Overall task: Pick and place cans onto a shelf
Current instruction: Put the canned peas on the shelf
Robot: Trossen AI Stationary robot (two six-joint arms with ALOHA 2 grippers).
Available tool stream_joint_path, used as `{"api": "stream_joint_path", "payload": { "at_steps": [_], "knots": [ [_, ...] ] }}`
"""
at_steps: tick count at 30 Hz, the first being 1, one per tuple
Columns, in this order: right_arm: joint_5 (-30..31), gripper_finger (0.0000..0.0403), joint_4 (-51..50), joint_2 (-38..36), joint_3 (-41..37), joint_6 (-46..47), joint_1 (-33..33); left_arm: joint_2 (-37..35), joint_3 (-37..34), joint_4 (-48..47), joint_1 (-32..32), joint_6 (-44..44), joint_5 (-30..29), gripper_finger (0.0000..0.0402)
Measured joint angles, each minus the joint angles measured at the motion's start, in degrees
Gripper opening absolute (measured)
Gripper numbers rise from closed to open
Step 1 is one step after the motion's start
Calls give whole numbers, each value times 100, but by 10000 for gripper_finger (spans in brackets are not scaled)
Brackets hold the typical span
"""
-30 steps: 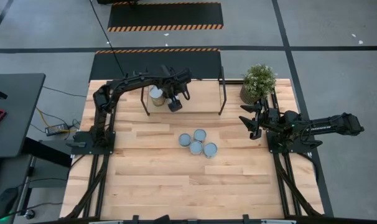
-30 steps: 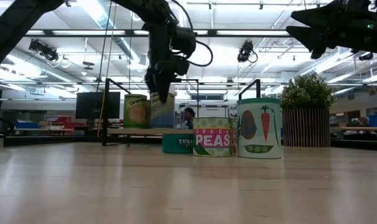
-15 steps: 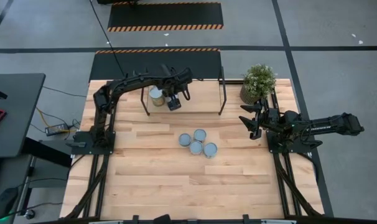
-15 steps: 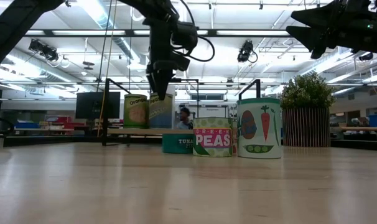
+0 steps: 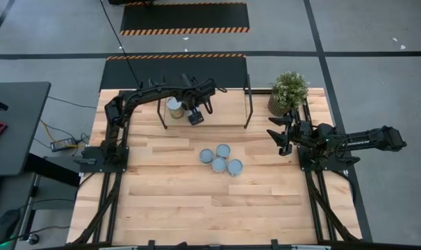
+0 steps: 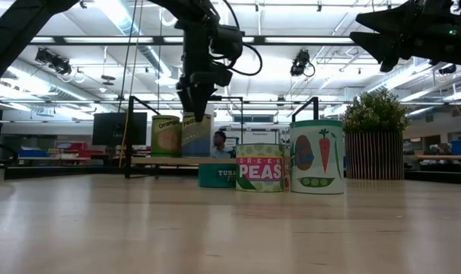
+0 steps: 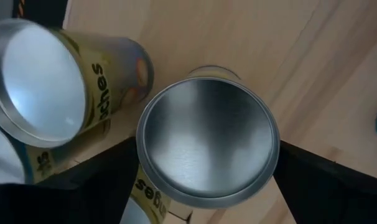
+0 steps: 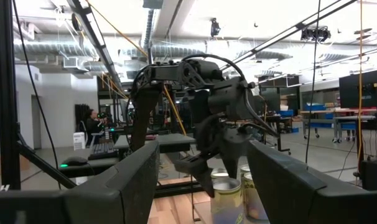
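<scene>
My left gripper (image 5: 195, 117) reaches over the shelf (image 5: 224, 111), a light-wood board on a black frame, and is shut on a yellow-labelled can (image 7: 207, 143) with a silvery top. That can stands upright next to another yellow-labelled can (image 7: 45, 81), which stands on its bottom on the shelf board (image 6: 162, 160). In the low view the held can (image 6: 198, 137) is just below the gripper (image 6: 193, 113). Several more cans (image 5: 221, 160) stand on the table. My right gripper (image 5: 280, 139) waits open and raised near the table's right edge. My left gripper pinches the can between its two fingers (image 7: 101, 180), one on each side of the can's wall just below the top rim (image 7: 142, 168). The fingers come from above, pointing down. The can is upright, its bottom (image 6: 198, 155) level with the shelf board.
A tuna can (image 6: 217, 173), a peas can (image 6: 259, 169) and a taller carrot-label can (image 6: 317, 156) stand together mid-table. A potted plant (image 5: 288, 90) stands at the far right corner. The shelf's black posts (image 5: 249, 104) rise at its ends.
My left gripper has stayed nearly in place over the shelf, still shut on the can, which stays upright beside the other can.
</scene>
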Motion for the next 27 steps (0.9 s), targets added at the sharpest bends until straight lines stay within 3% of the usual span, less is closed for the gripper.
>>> {"api": "stream_joint_path", "payload": {
  "at_steps": [10, 17, 27],
  "knots": [
    [0, 250, 0, 0, 0, 0, 0, 9, 0, -126, 108, -1232, 34, 355],
    [-2, 250, -167, 38, 0, 12, 2, 9, 0, -151, 140, -1645, 48, 355],
    [-102, 250, 170, 1557, 277, -44, -66, 9, 0, -159, 140, -1650, 195, 355]
  ]
}}
